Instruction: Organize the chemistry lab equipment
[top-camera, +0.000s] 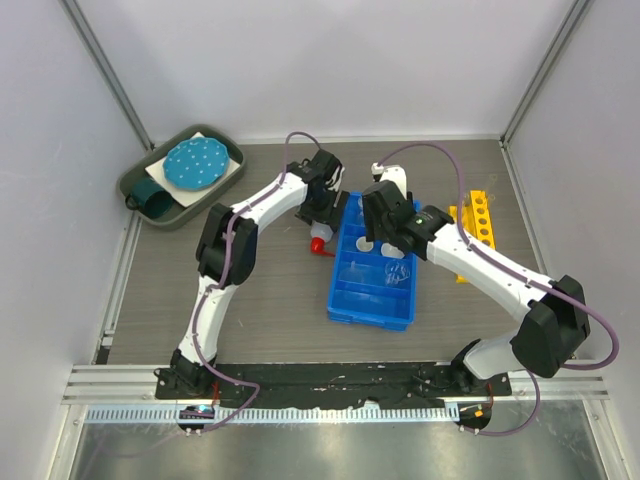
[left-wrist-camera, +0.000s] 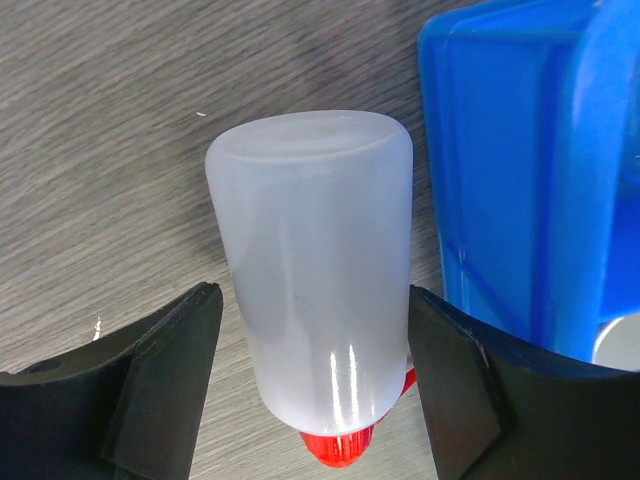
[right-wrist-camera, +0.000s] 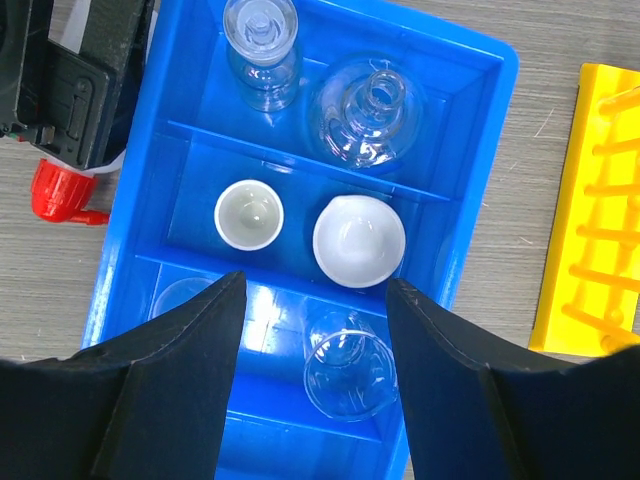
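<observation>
A translucent bottle (left-wrist-camera: 310, 250) with a red cap (left-wrist-camera: 340, 447) sits on the table against the left wall of the blue divided bin (left-wrist-camera: 500, 150). My left gripper (left-wrist-camera: 312, 330) is open around it: the right finger is at its side and a gap shows on the left. My right gripper (right-wrist-camera: 315, 300) hovers open above the bin (right-wrist-camera: 470, 200), over a clear beaker (right-wrist-camera: 350, 375) standing upright. Two white dishes (right-wrist-camera: 358, 240) fill the middle row and two glass flasks (right-wrist-camera: 365, 125) the far row. The yellow rack (top-camera: 478, 225) lies right of the bin.
At the back left stands a dark green tray (top-camera: 140, 185) holding a teal dotted disc (top-camera: 195, 163). The bin (top-camera: 350, 300) sits mid-table between both arms. The enclosure walls close in left, right and behind. The bottle's cap (right-wrist-camera: 60, 190) shows beside my left gripper's body.
</observation>
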